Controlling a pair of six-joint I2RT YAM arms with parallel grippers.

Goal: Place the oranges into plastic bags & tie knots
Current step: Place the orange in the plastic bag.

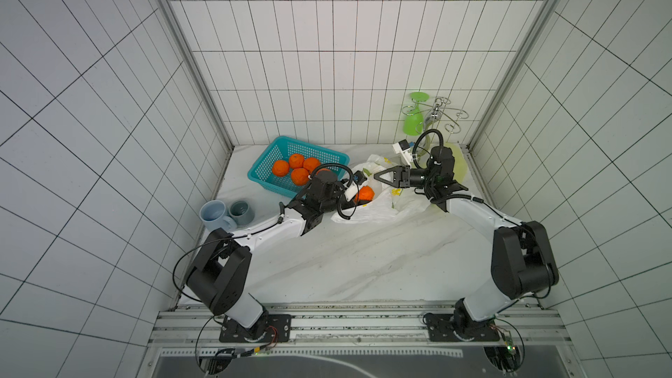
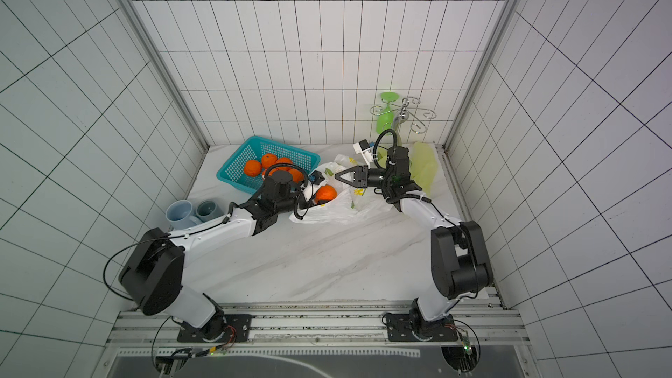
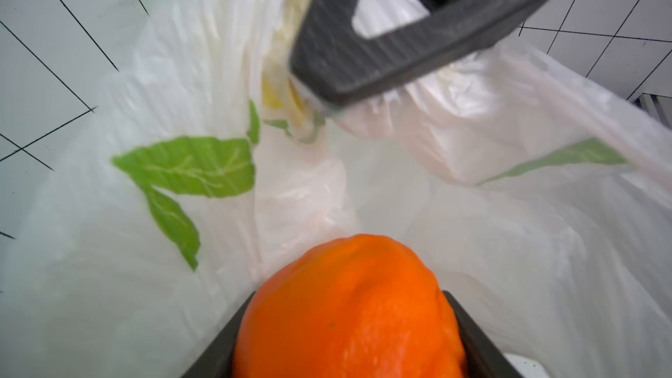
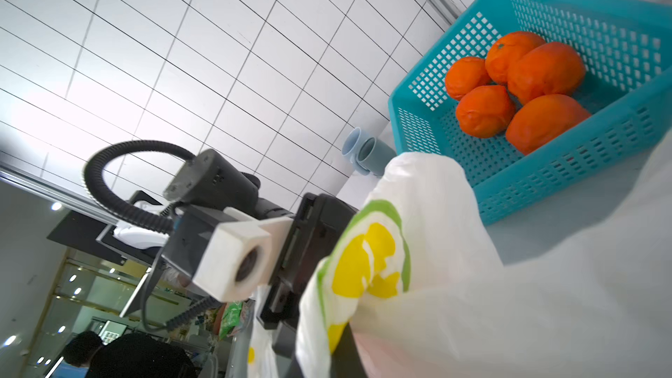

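While the left claw grips one orange between half-spread jaws at the open mouth of the white bag, the right claw is pinched tight on that bag's rim, holding it up. Five more oranges sit in the basket; the yellow-green bag lies flat beside the right arm.

This is a robot lab booth dressed like a kitchen: tiled wall panels in metal framing surround a marble-look table, with two robot arms bolted to a rail.
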